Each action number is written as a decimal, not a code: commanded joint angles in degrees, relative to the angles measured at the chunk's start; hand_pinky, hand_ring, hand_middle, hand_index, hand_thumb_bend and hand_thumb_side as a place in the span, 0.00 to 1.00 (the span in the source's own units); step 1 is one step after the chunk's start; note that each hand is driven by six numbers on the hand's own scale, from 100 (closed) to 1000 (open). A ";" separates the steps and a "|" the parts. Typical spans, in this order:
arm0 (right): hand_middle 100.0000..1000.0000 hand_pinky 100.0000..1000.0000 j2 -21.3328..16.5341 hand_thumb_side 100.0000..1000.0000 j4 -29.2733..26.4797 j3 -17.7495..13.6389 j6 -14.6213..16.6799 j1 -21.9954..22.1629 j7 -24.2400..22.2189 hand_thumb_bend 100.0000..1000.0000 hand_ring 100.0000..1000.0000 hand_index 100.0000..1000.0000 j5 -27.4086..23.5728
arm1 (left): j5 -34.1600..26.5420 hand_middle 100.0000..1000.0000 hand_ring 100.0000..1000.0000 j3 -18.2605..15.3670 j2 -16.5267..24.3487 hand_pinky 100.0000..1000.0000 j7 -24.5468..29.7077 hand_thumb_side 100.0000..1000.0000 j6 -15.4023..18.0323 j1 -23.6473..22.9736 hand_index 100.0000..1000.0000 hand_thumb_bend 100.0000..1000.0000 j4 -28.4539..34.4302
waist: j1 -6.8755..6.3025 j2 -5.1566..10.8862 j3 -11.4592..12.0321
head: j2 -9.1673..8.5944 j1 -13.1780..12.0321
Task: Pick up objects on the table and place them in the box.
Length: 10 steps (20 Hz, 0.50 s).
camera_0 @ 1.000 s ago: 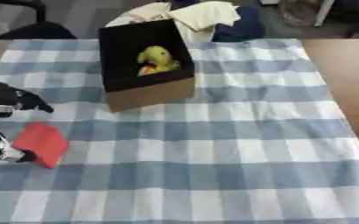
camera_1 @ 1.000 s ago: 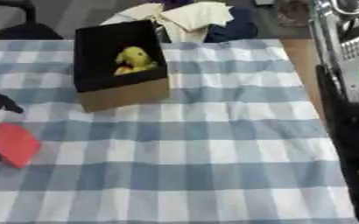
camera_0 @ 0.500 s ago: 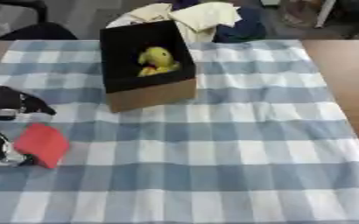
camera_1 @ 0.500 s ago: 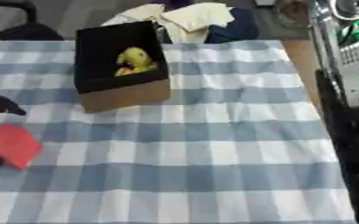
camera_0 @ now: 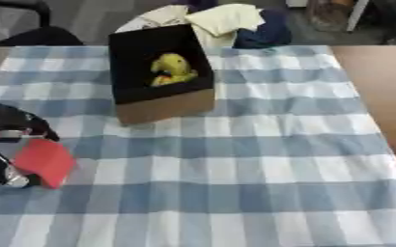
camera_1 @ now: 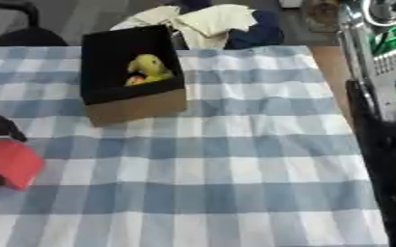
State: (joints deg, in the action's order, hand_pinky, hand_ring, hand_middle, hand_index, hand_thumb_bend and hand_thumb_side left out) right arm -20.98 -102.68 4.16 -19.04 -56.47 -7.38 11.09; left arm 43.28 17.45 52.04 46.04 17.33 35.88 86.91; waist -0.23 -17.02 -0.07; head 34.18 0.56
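— Hardly anything has been shifted since a second ago: the flat red rectangular piece (camera_0: 43, 161) is found at the same spot by the left edge of the blue-and-white checked tablecloth (camera_0: 235, 159), tilted as before, and the robot's black left hand (camera_0: 11, 128) is only now starting to close on it.

— And the container?

— An open cardboard box with a black inside (camera_0: 159, 72) is seen standing on the far left part of the cloth, well apart from the red piece. A yellow soft toy with a dark patch and an orange spot (camera_0: 173, 70) is held inside it, leaning against the right wall. Nothing else can be made out in the box.

— How is the hand posed?

— The left hand is brought in from the left edge, low over the cloth. Dark fingers are curled over the red piece's upper corner, and a second dark part with a silver tip (camera_0: 3, 171) is held by its lower left edge, so the piece is between them but not yet pinched. The piece is not yet lifted off the cloth.

— Anything cut off?

— Most of the left hand is lost past the frame edge. At the right edge of the right eye view a black upright bulk (camera_1: 387, 159) is shown, but no hand can be made out on it.
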 commanded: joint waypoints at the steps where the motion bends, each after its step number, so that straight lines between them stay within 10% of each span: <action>1: 0.78 0.94 -0.31 1.00 -0.30 -0.73 -0.03 -1.14 0.01 0.09 0.89 0.96 0.39 | -0.54 0.72 0.85 -0.53 1.00 0.76 5.92 0.51 5.96 0.73 0.86 0.28 0.03 | -0.15 0.95 -0.03 | -0.69 -0.26; 10: 0.78 0.94 -0.05 1.00 -0.30 -0.99 -0.12 -0.96 -0.01 0.10 0.89 0.96 0.44 | -0.89 0.56 0.77 -0.60 0.70 0.67 5.92 0.29 5.43 0.90 0.75 0.11 -0.27 | -0.24 0.97 -0.16 | -0.82 -0.36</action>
State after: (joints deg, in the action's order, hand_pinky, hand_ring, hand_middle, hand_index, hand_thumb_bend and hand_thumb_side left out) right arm -20.50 -102.66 3.86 -19.09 -56.47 -7.43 11.47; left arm 42.29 17.41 51.44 46.19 17.19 36.17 86.53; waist -0.29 -17.02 -0.17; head 33.96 0.33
